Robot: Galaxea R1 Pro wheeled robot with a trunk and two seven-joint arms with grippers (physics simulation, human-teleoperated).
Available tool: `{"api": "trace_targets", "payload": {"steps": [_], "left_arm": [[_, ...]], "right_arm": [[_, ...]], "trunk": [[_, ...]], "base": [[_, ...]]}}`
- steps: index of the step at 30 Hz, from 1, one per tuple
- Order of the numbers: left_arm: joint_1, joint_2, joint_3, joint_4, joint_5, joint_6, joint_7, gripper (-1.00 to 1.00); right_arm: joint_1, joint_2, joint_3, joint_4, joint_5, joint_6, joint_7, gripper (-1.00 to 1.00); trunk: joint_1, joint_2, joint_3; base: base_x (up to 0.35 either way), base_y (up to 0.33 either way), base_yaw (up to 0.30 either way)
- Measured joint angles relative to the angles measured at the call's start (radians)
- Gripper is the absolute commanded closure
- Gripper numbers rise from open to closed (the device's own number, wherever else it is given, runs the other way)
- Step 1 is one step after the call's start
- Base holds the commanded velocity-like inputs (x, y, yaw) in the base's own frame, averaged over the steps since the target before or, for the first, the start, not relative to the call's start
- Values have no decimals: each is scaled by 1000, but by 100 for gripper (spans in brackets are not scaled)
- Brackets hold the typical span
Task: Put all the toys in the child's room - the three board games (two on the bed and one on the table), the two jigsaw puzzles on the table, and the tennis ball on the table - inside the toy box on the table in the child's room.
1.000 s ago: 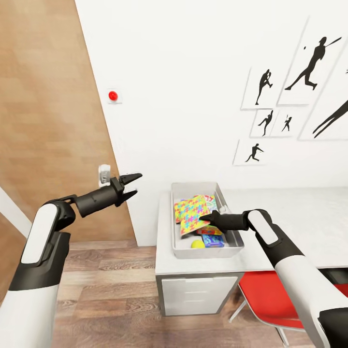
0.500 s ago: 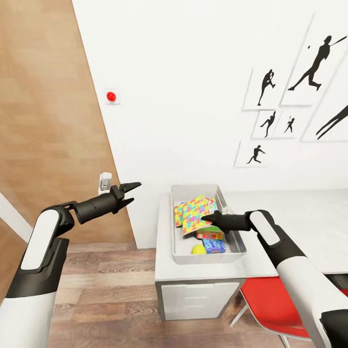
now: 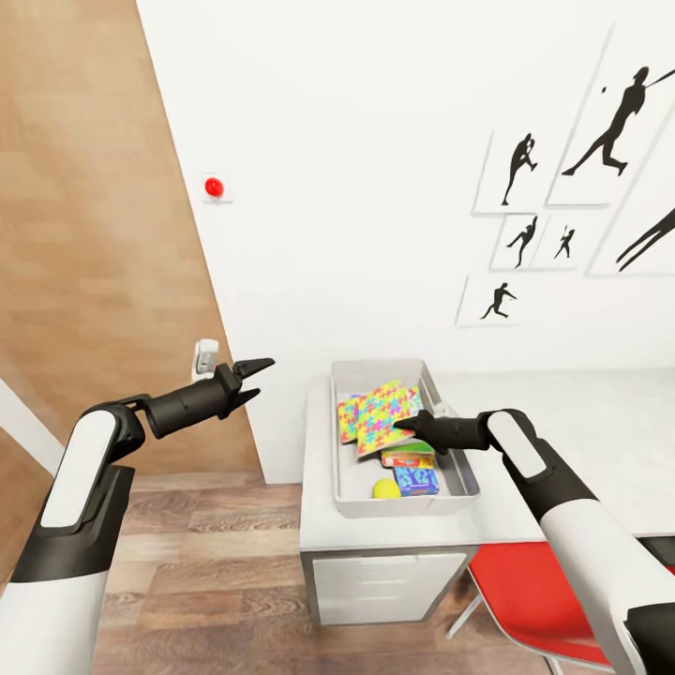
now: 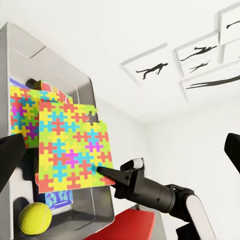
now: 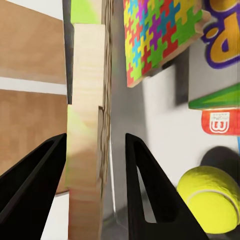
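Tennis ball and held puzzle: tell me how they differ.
The tennis ball is small, round and plain yellow-green; the puzzle is a thin flat square of many colours. The ball rests low in the toy box; the puzzle is tilted, its edge between the fingers of the right tool. Both sit within the box's rim.

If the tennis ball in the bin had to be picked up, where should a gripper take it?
Across its middle, coming straight down from above. The tennis ball lies on the toy box floor at the near end, walled in and beside a blue board game; only its top looks open.
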Motion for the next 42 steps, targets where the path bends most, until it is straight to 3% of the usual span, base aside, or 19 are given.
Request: {"api": "trace_targets", "payload": {"steps": [28,42], "left_arm": [[7,-1,-7,0,0,1,0,-100],[6,-2,-9,0,1,1,0,-100]], "right_arm": [[1,13,6,2,-2,0,3,100],[1,18,9,3,-3,-33,4,100]], "trunk": [[0,0,-40],[0,0,-45]], "base": [[1,0,0],[0,0,0]]}}
